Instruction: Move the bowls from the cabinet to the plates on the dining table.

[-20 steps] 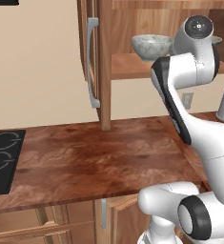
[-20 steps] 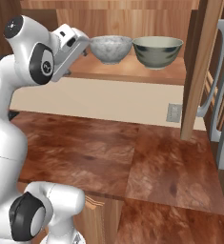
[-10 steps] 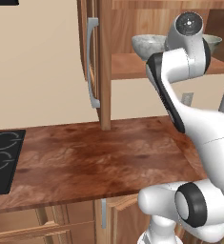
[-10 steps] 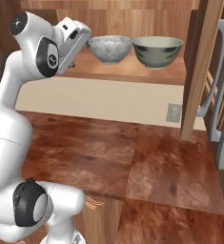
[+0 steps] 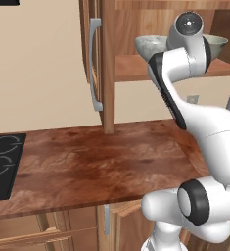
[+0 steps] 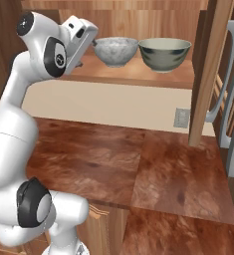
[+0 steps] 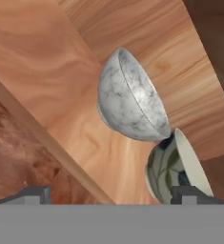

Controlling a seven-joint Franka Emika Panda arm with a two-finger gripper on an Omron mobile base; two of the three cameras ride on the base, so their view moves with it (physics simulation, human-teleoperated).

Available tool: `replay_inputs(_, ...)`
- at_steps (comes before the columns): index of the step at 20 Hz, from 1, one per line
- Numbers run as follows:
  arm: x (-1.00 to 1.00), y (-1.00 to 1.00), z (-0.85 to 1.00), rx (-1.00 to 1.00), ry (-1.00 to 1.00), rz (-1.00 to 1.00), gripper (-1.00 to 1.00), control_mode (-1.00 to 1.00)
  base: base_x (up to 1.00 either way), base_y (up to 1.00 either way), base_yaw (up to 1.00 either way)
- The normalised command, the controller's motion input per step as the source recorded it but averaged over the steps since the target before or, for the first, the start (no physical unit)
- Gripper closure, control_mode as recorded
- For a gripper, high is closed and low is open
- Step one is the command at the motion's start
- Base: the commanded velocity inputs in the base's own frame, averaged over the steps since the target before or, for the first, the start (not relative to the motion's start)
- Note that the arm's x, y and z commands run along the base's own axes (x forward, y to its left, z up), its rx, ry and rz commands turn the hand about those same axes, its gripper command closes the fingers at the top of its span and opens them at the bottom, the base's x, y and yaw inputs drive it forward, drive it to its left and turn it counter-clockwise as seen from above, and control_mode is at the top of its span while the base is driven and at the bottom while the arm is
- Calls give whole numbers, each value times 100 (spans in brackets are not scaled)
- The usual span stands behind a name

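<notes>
Bowls (image 6: 116,50) on the cabinet shelf (image 6: 133,74) carry no readable writing.

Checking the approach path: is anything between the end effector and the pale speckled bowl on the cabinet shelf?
Nothing. In the hand view, only bare wooden shelf lies between the open end effector and the speckled bowl.
</notes>
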Motion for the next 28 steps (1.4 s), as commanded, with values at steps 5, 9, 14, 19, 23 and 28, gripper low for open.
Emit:
replay_inputs(5, 22, -13, 0, -1, -2, 0, -100, -100, 0, 0, 0)
replay_inputs(9, 24, -11, -3, 0, -1, 0, -100, -100, 0, 0, 0)
replay_inputs(14, 23, -4, -5, 0, -1, 0, -100, -100, 0, 0, 0)
replay_inputs(19, 24, 0, 0, 0, 0, 0, -100, -100, 0, 0, 0)
replay_inputs(23, 23, 0, 0, 0, 0, 0, -100, -100, 0, 0, 0)
replay_inputs(28, 22, -1, 0, 0, 0, 0, -100, -100, 0, 0, 0)
